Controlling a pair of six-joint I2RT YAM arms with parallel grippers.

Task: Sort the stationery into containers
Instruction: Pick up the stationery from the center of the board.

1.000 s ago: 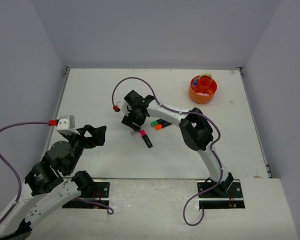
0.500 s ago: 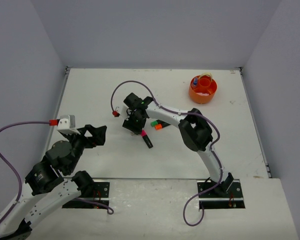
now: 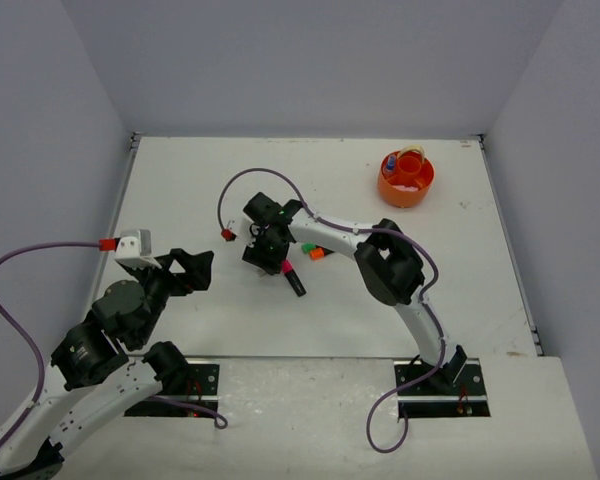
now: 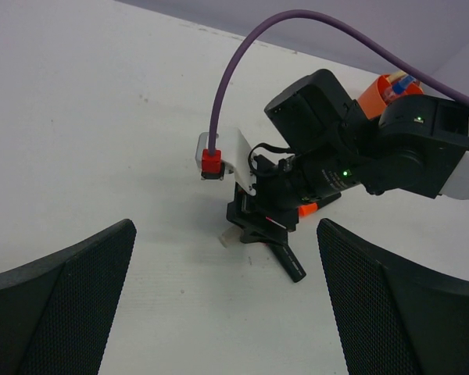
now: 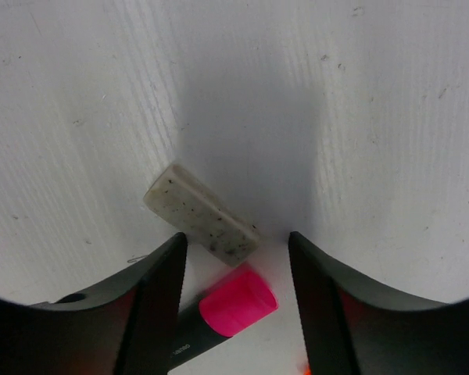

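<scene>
Right wrist view: the right gripper (image 5: 234, 251), fingers spread, is hovering astride a pale speckled eraser (image 5: 201, 222) lying mid-bench (image 3: 180, 180), just beside the pink-capped highlighter (image 5: 236, 306). A pick-up seems to be starting. The next move calls for closing the fingers. The left gripper (image 4: 225, 238) is waiting open near the left edge.

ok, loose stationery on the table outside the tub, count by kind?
Highlighters: 3 (pink cap, green cap, orange cap)
Erasers: 1 (pale speckled eraser, next to the pink cap)
Total: 4
Contents of the orange tub are too small to count.
</scene>
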